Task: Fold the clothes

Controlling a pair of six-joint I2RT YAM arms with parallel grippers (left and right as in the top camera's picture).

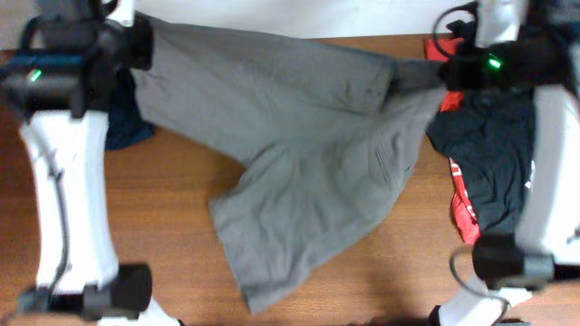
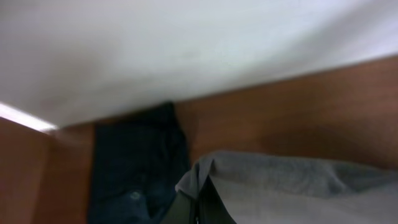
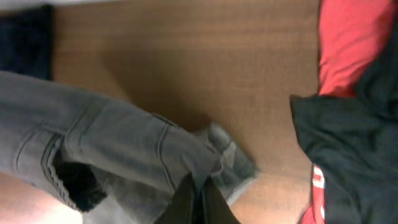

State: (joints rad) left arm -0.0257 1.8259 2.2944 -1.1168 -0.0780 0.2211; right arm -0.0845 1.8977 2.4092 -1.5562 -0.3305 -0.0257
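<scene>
The grey garment [image 1: 308, 154] is held up over the middle of the wooden table [image 1: 163, 226]. Its stitched seams, pocket openings and two leg-like panels make it look like a pair of shorts. Its long axis runs left to right along the far side, where one edge is pulled fairly taut between the two arms. From that edge the cloth slants toward the near side, and the longer panel points near and slightly left, ending near the table's near edge. The left gripper [image 2: 198, 199] is at the far left corner of the garment, its fingers pinched tight on a bunched fold of grey cloth with no gap showing between them. The right gripper [image 3: 200, 190] is at the far right end, likewise clamped on a gathered, hemmed corner of the same cloth, which puckers around the fingertips. A navy garment [image 2: 137, 168] lies on the table at the far left, just beside the left gripper and partly under that arm. On the right, a black garment [image 3: 348, 143] lies over a red one [image 3: 351, 37], just beside the grey cloth's right edge, though I cannot tell whether they touch.
</scene>
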